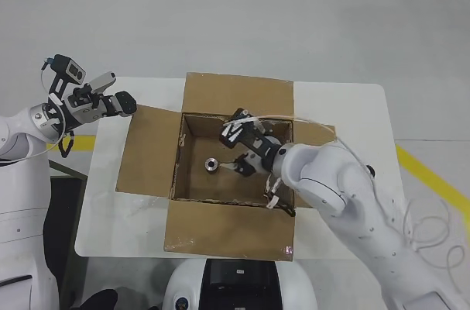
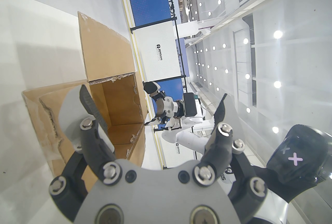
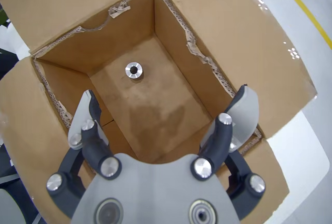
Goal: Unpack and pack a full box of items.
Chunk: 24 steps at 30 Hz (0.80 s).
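Above the open box [image 1: 235, 93], the right gripper [image 3: 166, 92] points down, jaws spread, empty; a metal ring [image 3: 133, 70] lies on the box floor. The left gripper [image 1: 126, 104], also spread, hangs level beside the box.

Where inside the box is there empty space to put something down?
The floor of the open brown cardboard box is bare all around the small shiny metal ring. The white table left of the flaps is bare too. Above the opening it is crowded by the open right gripper and its arm.
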Tool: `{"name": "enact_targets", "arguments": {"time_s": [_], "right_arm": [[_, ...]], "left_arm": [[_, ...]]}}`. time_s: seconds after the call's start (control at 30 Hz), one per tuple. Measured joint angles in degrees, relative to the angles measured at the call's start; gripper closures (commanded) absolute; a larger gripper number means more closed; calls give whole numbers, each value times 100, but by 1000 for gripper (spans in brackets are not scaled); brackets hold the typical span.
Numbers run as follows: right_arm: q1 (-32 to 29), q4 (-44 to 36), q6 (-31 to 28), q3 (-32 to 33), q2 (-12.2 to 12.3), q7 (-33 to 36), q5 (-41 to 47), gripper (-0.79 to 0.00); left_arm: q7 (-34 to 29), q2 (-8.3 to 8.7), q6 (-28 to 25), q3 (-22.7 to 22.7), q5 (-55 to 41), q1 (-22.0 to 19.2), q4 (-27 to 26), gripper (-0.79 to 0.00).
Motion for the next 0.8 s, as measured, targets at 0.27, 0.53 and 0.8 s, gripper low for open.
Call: {"name": "enact_targets", "arguments": {"time_s": [0.27,0.53,0.8], "right_arm": [[336,566,-126,-604,-168,-107,424,-785],[567,1253,-134,-1032,-334,-349,721,-785],[751,1782,-277,-1225,-453,-508,933,-785]], "left_arm": [[0,0,0,0,0,0,0,-785],[0,0,0,0,0,0,0,-785],[0,0,0,0,0,0,0,-785]]}}
